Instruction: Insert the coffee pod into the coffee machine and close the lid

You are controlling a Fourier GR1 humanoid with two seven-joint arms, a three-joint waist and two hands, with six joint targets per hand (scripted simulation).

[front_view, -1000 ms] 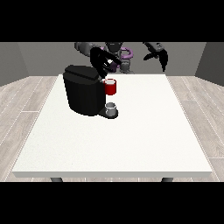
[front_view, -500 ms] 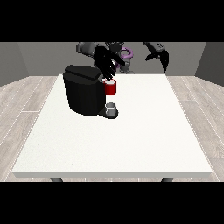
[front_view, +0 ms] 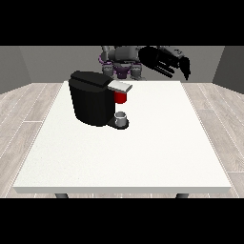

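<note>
Black boxy coffee machine toward far-left bench corner, grey lid apparently down; hand at view's right raised, fingers relaxed, empty: retreat slowly, clear of lid.

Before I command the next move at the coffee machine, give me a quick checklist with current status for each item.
1. Coffee machine upright on the table: ok.
2. Lid down flat over the red thing at the machine: ok, looks lowered.
3. Pod inside: cannot tell.
4. Grey thing on the machine's base, pod or not: cannot tell.
5. Hand at the view's right raised off the machine: ok.
6. Other hand in sight: ok, visible.
</note>
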